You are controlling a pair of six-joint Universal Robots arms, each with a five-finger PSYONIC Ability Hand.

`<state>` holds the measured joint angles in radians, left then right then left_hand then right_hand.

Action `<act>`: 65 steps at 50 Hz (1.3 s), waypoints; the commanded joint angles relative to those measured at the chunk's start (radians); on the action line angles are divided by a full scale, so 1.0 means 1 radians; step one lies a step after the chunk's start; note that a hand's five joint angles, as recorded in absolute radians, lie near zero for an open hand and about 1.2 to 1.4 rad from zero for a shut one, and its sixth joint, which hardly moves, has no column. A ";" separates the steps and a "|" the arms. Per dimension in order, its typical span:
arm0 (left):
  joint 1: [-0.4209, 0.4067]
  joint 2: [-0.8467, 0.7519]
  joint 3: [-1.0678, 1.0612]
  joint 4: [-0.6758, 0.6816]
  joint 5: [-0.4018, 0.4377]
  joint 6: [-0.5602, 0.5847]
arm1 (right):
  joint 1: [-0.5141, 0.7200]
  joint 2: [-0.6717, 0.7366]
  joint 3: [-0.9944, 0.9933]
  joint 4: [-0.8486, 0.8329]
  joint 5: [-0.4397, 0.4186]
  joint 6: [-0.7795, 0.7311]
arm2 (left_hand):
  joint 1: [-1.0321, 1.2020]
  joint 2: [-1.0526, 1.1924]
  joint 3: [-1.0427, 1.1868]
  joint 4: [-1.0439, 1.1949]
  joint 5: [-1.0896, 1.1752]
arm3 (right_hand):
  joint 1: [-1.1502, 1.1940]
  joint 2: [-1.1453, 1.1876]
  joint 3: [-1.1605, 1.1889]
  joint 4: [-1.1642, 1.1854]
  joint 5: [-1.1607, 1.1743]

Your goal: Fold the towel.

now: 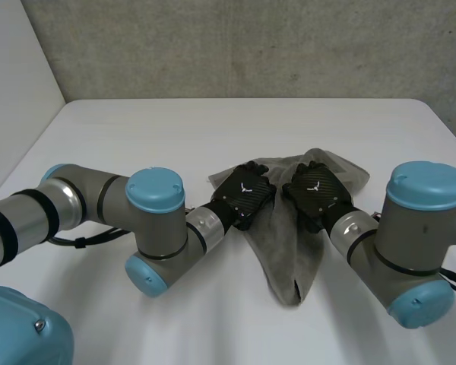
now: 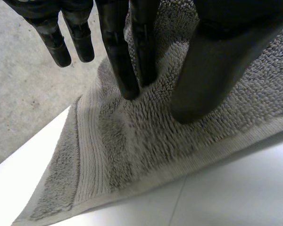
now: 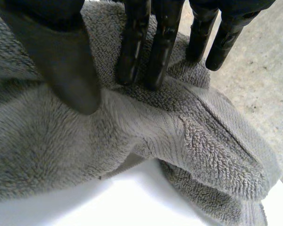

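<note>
Left robot hand (image 1: 243,194): pinching towel (image 1: 285,255) | right robot hand (image 1: 315,190): pinching towel

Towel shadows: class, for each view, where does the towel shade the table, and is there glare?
Head view: the towel throws only faint shade on the table, no glare. Left wrist view: a dim band under its hem. Right wrist view: dark shade beneath its raised fold.

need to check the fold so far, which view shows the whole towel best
The head view: the towel's overall shape shows there, bunched and tapering to a point, with the left hand and right hand on its far end. Each wrist view shows a close patch pinched between fingers and thumb.
</note>
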<state>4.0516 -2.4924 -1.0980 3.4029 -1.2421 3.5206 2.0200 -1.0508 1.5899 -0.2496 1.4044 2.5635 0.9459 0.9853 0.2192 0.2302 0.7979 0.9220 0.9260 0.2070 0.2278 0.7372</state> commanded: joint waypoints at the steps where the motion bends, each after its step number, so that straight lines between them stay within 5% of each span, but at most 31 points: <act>1: 0.006 0.013 0.000 -0.010 0.003 -0.002 | -0.001 0.057 -0.056 0.038 0.021 -0.014 | 0.300 0.261 -0.045 -0.056 0.273 | 0.425 0.421 -0.032 -0.053 0.436; 4: 0.012 0.032 -0.002 -0.010 -0.007 -0.005 | -0.001 0.054 -0.060 0.056 0.027 -0.016 | 0.450 0.411 -0.045 -0.056 0.424 | 0.474 0.470 -0.032 -0.053 0.485; 27: 0.119 0.297 -0.165 -0.097 -0.085 -0.008 | -0.001 -0.150 -0.191 0.113 0.021 0.099 | 0.450 0.411 -0.045 -0.056 0.424 | 0.474 0.470 -0.032 -0.053 0.485; 38: 0.184 0.603 -0.172 -0.234 -0.134 -0.132 | -0.020 -0.334 -0.263 0.102 0.019 0.179 | 0.450 0.411 -0.045 -0.056 0.424 | 0.474 0.470 -0.032 -0.053 0.485; 49: 0.227 0.659 -0.347 -0.255 -0.126 -0.218 | -0.041 -0.227 -0.169 0.121 0.030 0.135 | 0.450 0.411 -0.045 -0.056 0.424 | 0.474 0.470 -0.032 -0.053 0.485; 52: 0.225 0.597 -0.376 -0.255 -0.125 -0.215 | -0.053 -0.167 -0.142 0.131 0.050 0.058 | 0.177 0.137 -0.045 -0.056 0.150 | 0.474 0.470 -0.032 -0.053 0.485; 53: 0.222 0.560 -0.382 -0.252 -0.123 -0.216 | -0.058 -0.155 -0.127 0.128 0.073 0.022 | 0.000 -0.039 -0.045 -0.056 -0.026 | 0.138 0.134 -0.032 -0.053 0.148; 54: 0.222 0.560 -0.382 -0.252 -0.123 -0.216 | -0.060 -0.153 -0.113 0.125 0.091 -0.008 | -0.001 -0.041 -0.045 -0.056 -0.028 | -0.487 -0.491 -0.032 -0.053 -0.477; 55: 0.219 0.534 -0.384 -0.252 -0.123 -0.216 | -0.060 -0.153 -0.113 0.125 0.091 -0.008 | -0.153 -0.192 -0.045 -0.056 -0.179 | -0.493 -0.497 -0.032 -0.053 -0.483; 56: 0.216 0.518 -0.384 -0.249 -0.123 -0.216 | -0.064 -0.161 -0.104 0.125 0.111 -0.019 | -0.256 -0.295 -0.045 -0.056 -0.282 | -0.747 -0.751 -0.032 -0.053 -0.737; 65: 0.208 0.509 -0.390 -0.212 -0.119 -0.224 | -0.067 -0.298 -0.048 0.121 0.119 -0.017 | -0.498 -0.537 -0.045 -0.056 -0.524 | -0.747 -0.751 -0.032 -0.053 -0.737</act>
<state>4.2658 -1.9837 -1.4883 3.1666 -1.3636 3.3018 1.9510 -1.2595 1.5062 -0.1232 1.5222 2.5443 0.5475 0.5479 0.2192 0.2301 0.3472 0.3533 0.3743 0.2070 0.2278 0.1131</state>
